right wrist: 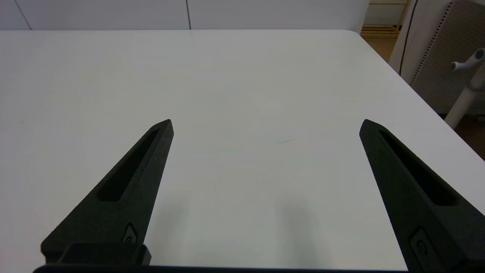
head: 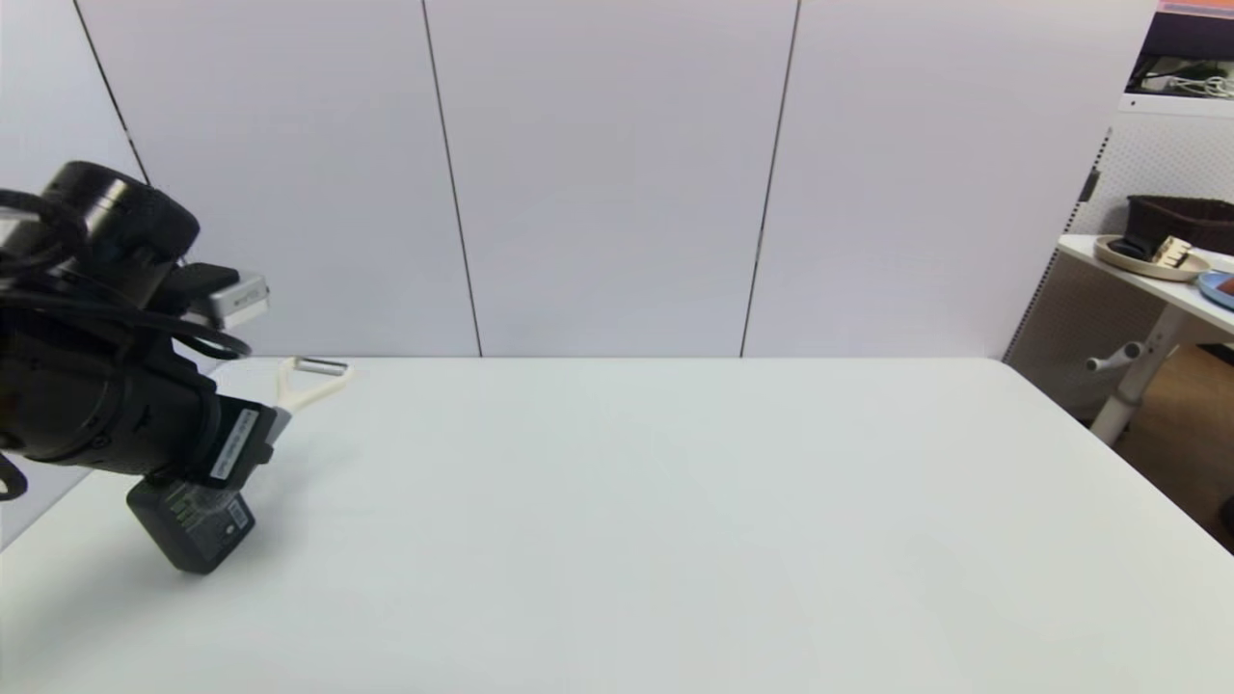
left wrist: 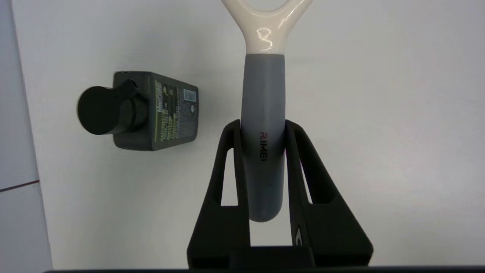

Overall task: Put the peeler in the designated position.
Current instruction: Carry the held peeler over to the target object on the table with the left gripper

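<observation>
Left gripper jaws clamp peeler handle, apparently airborne (bottle beside); right gripper jaws wide.

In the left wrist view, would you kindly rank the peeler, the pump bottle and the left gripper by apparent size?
1. left gripper, though it is nearest the camera
2. peeler, partly cropped
3. pump bottle, farther off, standing on the table

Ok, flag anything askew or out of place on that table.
The dark pump bottle stands upright at the table's left edge. The left gripper holds the peeler squarely by its grey handle, above the tabletop. The right gripper sits open and idle. Nothing spilled or damaged.
</observation>
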`<state>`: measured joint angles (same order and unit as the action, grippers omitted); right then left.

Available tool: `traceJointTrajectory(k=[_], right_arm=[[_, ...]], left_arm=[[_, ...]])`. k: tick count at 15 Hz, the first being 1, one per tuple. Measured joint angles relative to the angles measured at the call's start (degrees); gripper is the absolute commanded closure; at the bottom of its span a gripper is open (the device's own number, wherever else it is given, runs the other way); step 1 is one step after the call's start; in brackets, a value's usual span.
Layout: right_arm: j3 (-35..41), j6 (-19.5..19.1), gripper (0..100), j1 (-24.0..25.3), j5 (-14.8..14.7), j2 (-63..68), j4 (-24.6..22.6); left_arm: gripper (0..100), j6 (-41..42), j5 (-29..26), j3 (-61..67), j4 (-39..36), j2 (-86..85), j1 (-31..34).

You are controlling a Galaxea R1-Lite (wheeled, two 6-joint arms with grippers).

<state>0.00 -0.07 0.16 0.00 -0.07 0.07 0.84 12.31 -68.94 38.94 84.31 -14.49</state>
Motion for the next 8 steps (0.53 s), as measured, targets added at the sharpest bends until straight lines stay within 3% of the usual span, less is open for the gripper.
traceJointTrajectory(k=[3, 8], right_arm=[[0.0, 0.0, 0, 0.0, 0.0, 0.0, 0.0], [0.0, 0.0, 0, 0.0, 0.0, 0.0, 0.0]], left_arm=[[100, -0.8, -0.5, 5.6, -6.0, 1.9, 0.2], [100, -2.6, -0.7, 17.6, -23.5, 5.6, 0.5]])
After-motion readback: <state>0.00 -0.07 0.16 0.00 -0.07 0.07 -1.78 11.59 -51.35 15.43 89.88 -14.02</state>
